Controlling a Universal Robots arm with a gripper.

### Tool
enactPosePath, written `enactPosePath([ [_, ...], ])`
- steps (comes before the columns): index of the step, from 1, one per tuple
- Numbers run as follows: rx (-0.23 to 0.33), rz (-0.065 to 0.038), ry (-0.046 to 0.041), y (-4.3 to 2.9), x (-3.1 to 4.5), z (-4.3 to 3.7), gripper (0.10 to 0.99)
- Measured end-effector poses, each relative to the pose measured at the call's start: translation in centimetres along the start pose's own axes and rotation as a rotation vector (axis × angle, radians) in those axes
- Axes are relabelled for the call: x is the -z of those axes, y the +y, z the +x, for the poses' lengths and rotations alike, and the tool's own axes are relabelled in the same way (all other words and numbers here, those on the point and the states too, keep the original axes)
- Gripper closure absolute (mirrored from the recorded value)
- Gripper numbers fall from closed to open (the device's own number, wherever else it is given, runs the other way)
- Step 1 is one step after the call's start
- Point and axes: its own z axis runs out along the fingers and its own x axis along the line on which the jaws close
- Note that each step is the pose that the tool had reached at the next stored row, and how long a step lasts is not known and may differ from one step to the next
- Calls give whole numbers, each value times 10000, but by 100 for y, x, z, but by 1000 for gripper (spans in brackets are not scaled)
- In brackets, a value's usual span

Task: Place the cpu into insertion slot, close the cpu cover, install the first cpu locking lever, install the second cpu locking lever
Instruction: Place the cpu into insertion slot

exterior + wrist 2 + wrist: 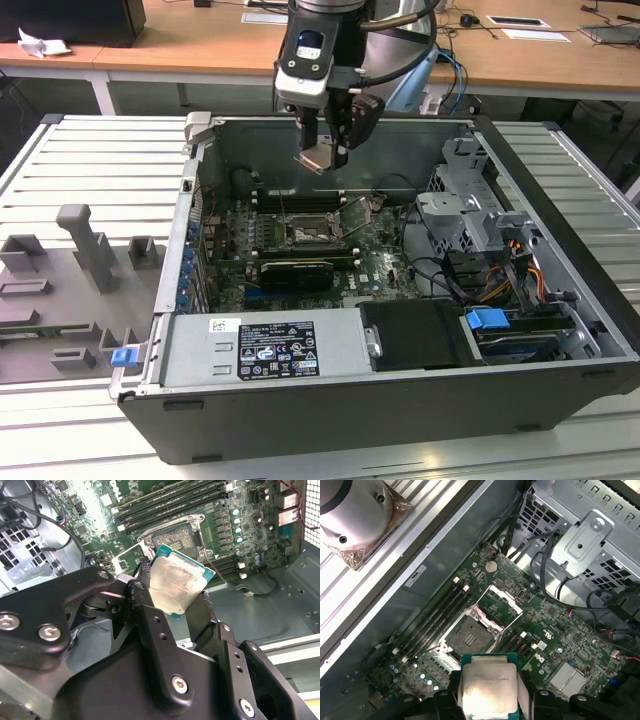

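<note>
My gripper (325,152) hangs above the open computer case, shut on the cpu (321,158), a flat square silvery chip with a green rim. In the second wrist view the cpu (176,582) (487,690) sits tilted between the black fingers (141,597). The gripper (172,594) (488,692) holds it well above the green board. The insertion slot (468,636) (175,536) (304,236) lies below it, bare, with dark contacts showing. The cpu cover (501,604) stands swung open beside the slot.
Long memory slots (437,617) flank the socket. A black card (295,271) lies near the board's front. A grey drive cage (468,210) with loose cables fills the exterior view's right. The power supply (262,346) sits in front. Grey fixtures (85,250) stand outside the case.
</note>
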Motion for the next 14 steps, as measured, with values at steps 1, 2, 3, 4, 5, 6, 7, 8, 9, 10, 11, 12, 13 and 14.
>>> enactPosePath([
  [1, -103, -2, -9, 0, 0, 0, 557],
  [2, -158, -2, -14, 0, 0, 0, 557],
  [3, -213, -4, -20, 0, -1, 0, 557],
  [4, -270, -5, -25, 0, -1, 0, 557],
  [5, -327, -6, -29, 0, -1, 0, 557],
  [6, -412, -8, -37, 0, -2, 0, 557],
  [7, -468, -9, -42, 0, -2, 0, 557],
  [8, -545, -11, -49, 0, -2, 0, 557],
  [9, -605, -12, -54, 0, -3, 0, 557],
  [10, -668, -13, -60, 0, -3, 0, 557],
  [11, -772, -15, -69, 0, -3, 0, 557],
  [12, -854, -17, -76, 0, -3, 0, 557],
  [13, -927, -17, -84, 0, -3, 0, 557],
  [14, -1011, -20, -91, 0, -4, 0, 557],
])
